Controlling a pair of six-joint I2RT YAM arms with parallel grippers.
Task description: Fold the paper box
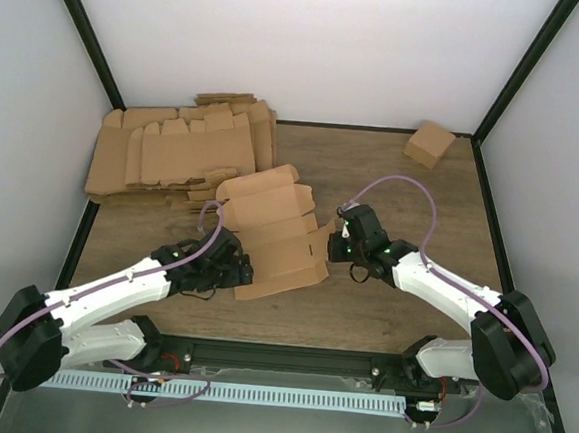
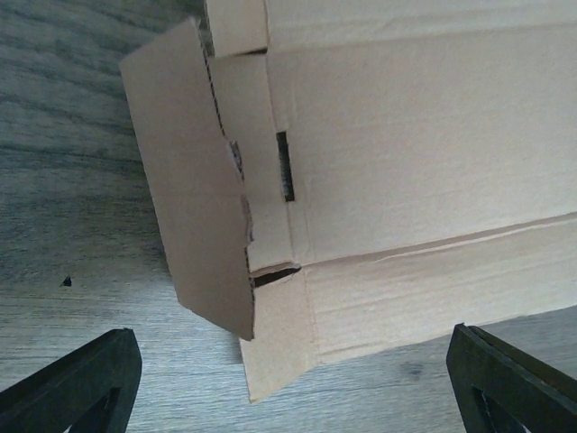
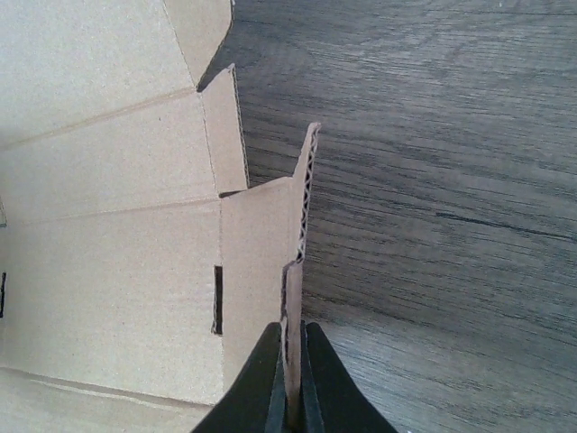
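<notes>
Your right gripper (image 3: 290, 343) is clamped on an upright end flap of the paper box (image 1: 269, 225), its arm reaching in low from the right. Your left gripper (image 1: 235, 268) sits at the box's opposite end, jaws wide apart, holding nothing. The box lies mid-table (image 1: 393, 305).

Wood-grain worktop (image 1: 362, 313) is carrying the paper box (image 1: 273, 230), lying flat. Pile of cardboard blanks (image 1: 174, 152) is lying behind-left of it; small carton (image 1: 429, 143) is sitting well behind-right.
</notes>
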